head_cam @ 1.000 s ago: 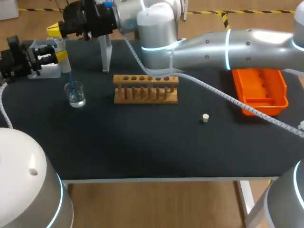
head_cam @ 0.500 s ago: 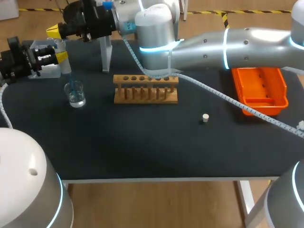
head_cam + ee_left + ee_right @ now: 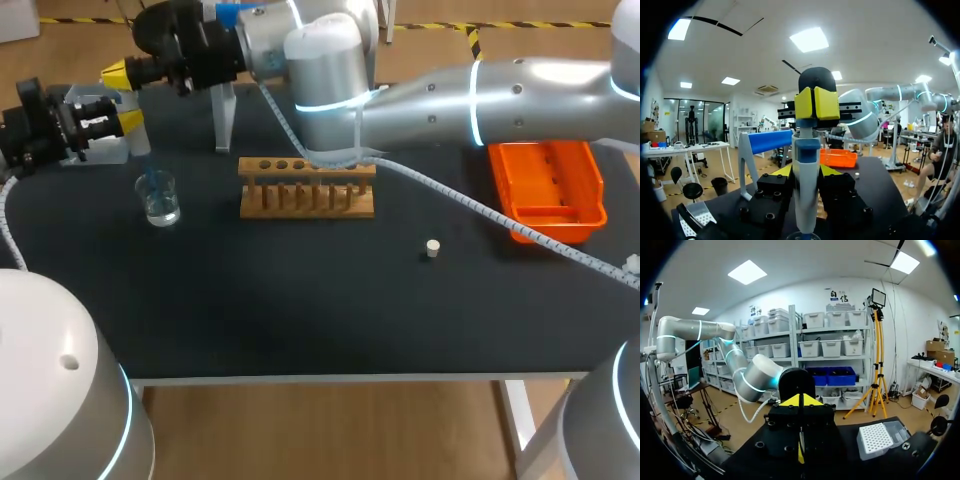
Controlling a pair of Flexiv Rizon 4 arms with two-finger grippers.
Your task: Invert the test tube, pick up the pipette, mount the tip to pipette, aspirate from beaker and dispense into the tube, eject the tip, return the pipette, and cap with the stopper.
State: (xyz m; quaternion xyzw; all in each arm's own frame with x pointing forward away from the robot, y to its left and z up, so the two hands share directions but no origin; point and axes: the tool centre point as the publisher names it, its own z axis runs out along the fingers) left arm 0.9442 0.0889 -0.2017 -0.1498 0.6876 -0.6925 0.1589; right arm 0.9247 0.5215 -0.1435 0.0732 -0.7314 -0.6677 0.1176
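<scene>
My left gripper at the table's far left is shut on the upright pipette. The pipette's blue tip reaches down into the glass beaker. My right arm comes across the table, and its gripper is shut right above the pipette's top. In the left wrist view its joined yellow tips sit over the pipette's head. The wooden tube rack stands mid-table. The small pale stopper lies to its right.
An orange tray sits at the right. A white pipette stand with a blue bar is behind the rack. A white tip box rests near the left gripper. The right arm's cable trails over the rack and on past the stopper.
The right gripper has shifted slightly over the pipette's top. The left gripper, pipette and beaker have stayed in place.
</scene>
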